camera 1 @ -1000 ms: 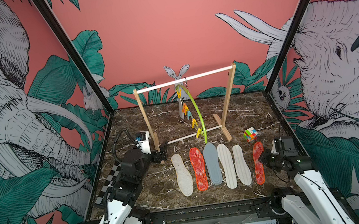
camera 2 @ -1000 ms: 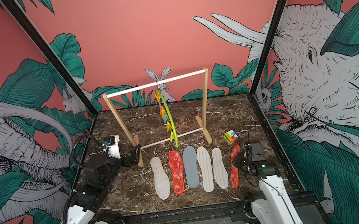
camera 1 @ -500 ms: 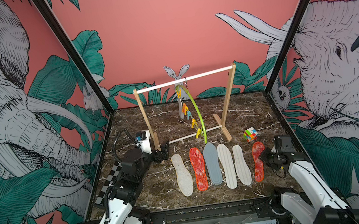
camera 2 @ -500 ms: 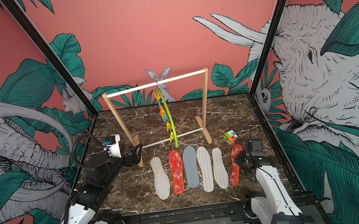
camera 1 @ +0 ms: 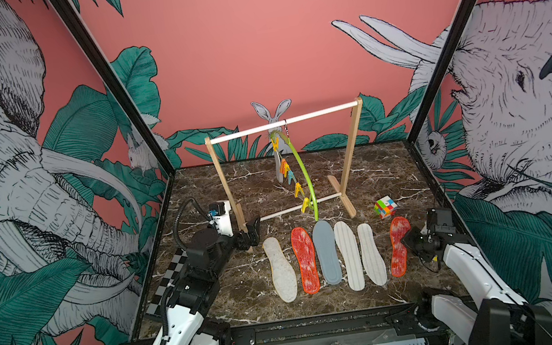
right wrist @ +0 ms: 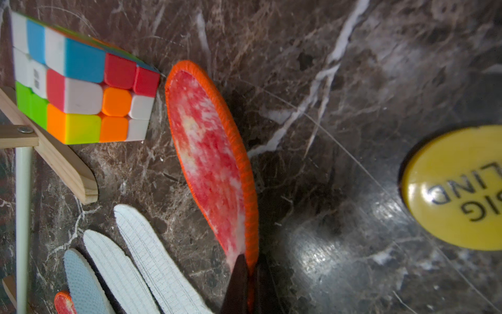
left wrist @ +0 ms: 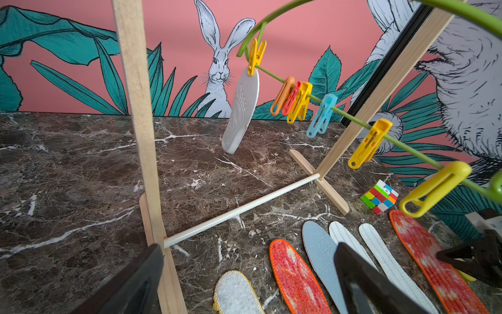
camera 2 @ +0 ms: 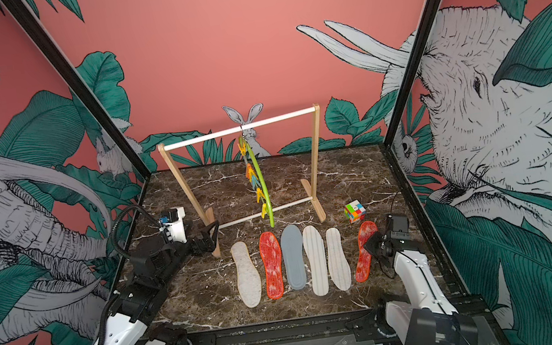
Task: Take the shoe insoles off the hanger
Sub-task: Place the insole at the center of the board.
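Showing "LING", yellow disc, red insole nearby

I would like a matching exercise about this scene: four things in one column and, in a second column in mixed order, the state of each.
Things:
1. white dimpled insole
2. grey-blue insole
3. right gripper
4. left gripper

States:
A. open, holding nothing
B. lying flat on the table
C. hanging from a yellow peg on the hanger
D. shut on a red-orange insole

Pairs: 1-C, 2-B, 3-D, 4-A
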